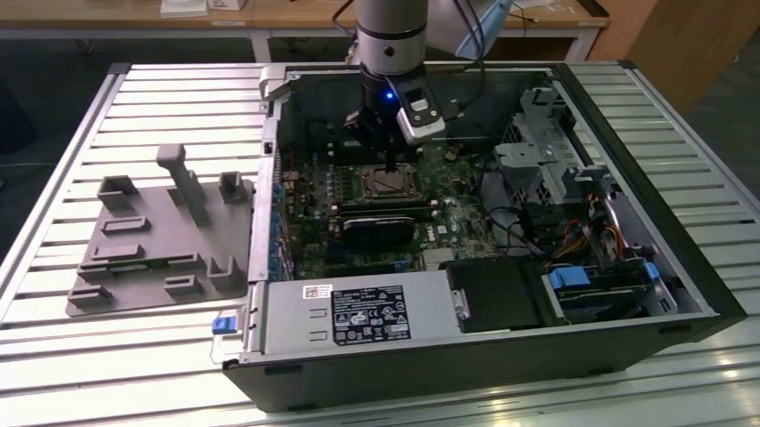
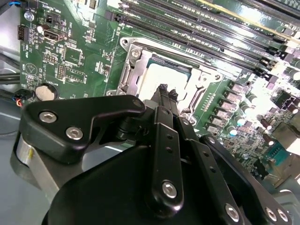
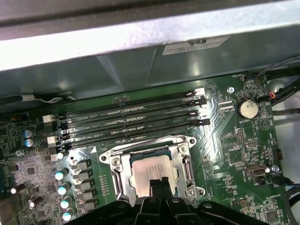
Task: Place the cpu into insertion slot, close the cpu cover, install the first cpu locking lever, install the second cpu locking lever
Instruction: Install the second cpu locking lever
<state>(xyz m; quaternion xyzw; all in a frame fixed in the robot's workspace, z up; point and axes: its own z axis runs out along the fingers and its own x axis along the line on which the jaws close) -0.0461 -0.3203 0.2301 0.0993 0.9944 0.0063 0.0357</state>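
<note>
The cpu [image 3: 149,165], a silvery square chip, lies flat in the insertion slot [image 1: 389,185] on the green motherboard inside the open computer case. The cpu cover [image 3: 146,146], a silvery metal frame, lies down around the chip, and the chip's top shows through its cut-out. My gripper [image 3: 159,183] hangs just above the chip with its two black fingers pressed together and nothing between them. In the second wrist view the fingertips [image 2: 164,91] stand over the cpu [image 2: 161,75] and the cover [image 2: 133,63]. Whether the locking levers are latched I cannot tell.
Long black memory slots [image 3: 131,123] run beside the socket. A black card [image 1: 380,227] lies across the board, with the power supply [image 1: 356,316] in front of it. A drive cage [image 1: 546,151] stands at the exterior view's right. A grey fixture [image 1: 155,240] lies outside the case.
</note>
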